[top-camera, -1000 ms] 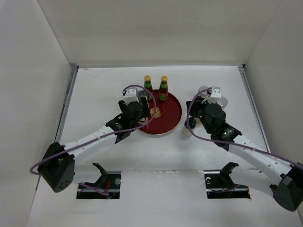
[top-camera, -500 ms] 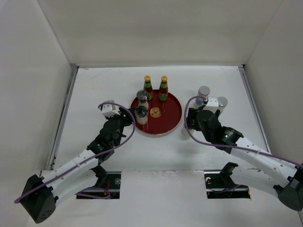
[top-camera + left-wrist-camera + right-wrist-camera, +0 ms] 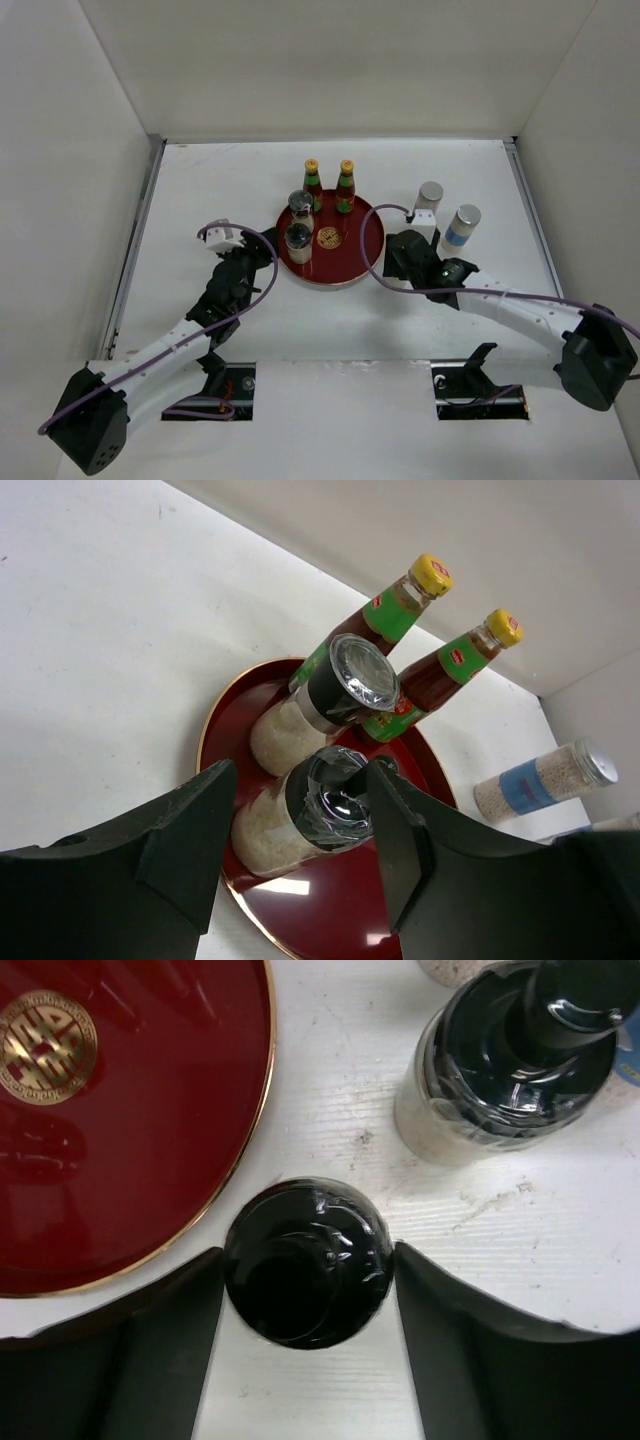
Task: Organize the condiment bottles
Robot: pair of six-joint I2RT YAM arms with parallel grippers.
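Observation:
Two slim red bottles [image 3: 312, 183] [image 3: 346, 184] with yellow caps stand at the back of the round red tray [image 3: 362, 238]. Two dark-lidded jars [image 3: 300, 205] [image 3: 298, 238] stand on its left half. My left gripper [image 3: 262, 258] is open and empty, just off the tray's left edge; in its wrist view its jaws [image 3: 300, 780] frame the nearer jar [image 3: 320, 815] without touching it. My right gripper [image 3: 392, 262] is open, its jaws close on either side of a third jar [image 3: 305, 1260] on the table beside the tray's right rim. A fourth jar [image 3: 510, 1060] stands just behind it.
Two white silver-topped shakers [image 3: 430, 195] [image 3: 462, 228] stand on the table right of the tray. The tray's gold emblem [image 3: 328, 238] is uncovered. White walls enclose the table on three sides.
My left gripper let go of a jar on the tray and drew back to the left. My right gripper moved from the shakers down to the jar beside the tray.

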